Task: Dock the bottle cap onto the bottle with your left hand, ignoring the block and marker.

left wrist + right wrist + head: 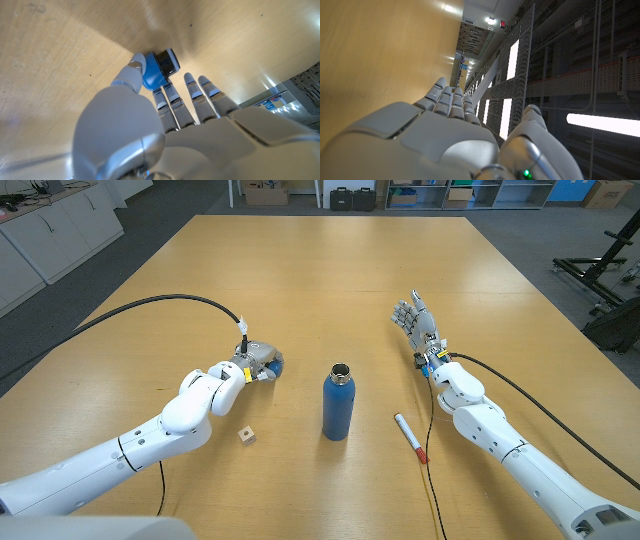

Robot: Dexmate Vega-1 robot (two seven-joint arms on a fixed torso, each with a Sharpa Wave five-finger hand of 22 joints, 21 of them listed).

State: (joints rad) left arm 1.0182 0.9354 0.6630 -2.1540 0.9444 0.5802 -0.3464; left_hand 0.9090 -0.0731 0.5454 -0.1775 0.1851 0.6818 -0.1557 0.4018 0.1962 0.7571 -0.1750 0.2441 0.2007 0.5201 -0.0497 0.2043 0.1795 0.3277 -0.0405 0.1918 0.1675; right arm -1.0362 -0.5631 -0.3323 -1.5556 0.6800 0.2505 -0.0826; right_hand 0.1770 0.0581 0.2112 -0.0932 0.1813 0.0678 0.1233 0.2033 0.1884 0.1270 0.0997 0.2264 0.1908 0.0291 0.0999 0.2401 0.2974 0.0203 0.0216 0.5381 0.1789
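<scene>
Overhead, left hand [252, 367] on the table [300, 270], left of the upright open bottle [338, 403], right hand [416, 320] raised, fingers spread; left wrist, thumb and fingers [167, 102] closing around the blue cap [159, 68]; right wrist, fingers [451, 98] extended side by side, holding nothing.

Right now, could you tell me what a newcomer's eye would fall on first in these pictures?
The blue bottle stands upright and open-mouthed near the middle of the wooden table. To its left, the left hand reaches over the blue-and-black bottle cap, thumb and fingers on it. On the bottle's other side, the right hand is open with nothing in it; a red-capped marker lies near that arm, and a small wooden block by the left arm.
</scene>
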